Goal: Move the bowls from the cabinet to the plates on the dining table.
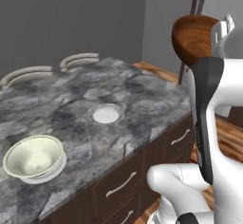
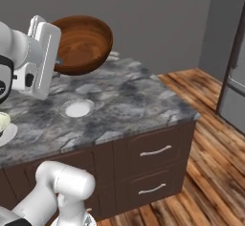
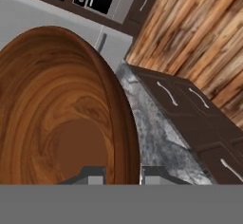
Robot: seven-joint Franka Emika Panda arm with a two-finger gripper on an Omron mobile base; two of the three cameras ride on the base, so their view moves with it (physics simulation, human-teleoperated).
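While the gripper (image 3: 122, 174) is clamped narrowly on the rim of the wooden bowl (image 2: 82, 44), one fingertip sits inside the wall and the other outside. The wooden bowl is held in the air above the surface (image 1: 71, 95), tilted so its opening faces sideways rather than up. Being round, it has no long axis. It is glossy reddish-brown with swirling grain and a flat darker base. In the left base view the bare plate (image 1: 105, 114) lies near the centre of the surface, and the green bowl (image 1: 34, 156) stands upright at 8 o'clock from it on the second plate (image 1: 56, 170). The green bowl is cream-white inside. Two curved chair backs (image 1: 52, 68) edge the surface at 11 o'clock.
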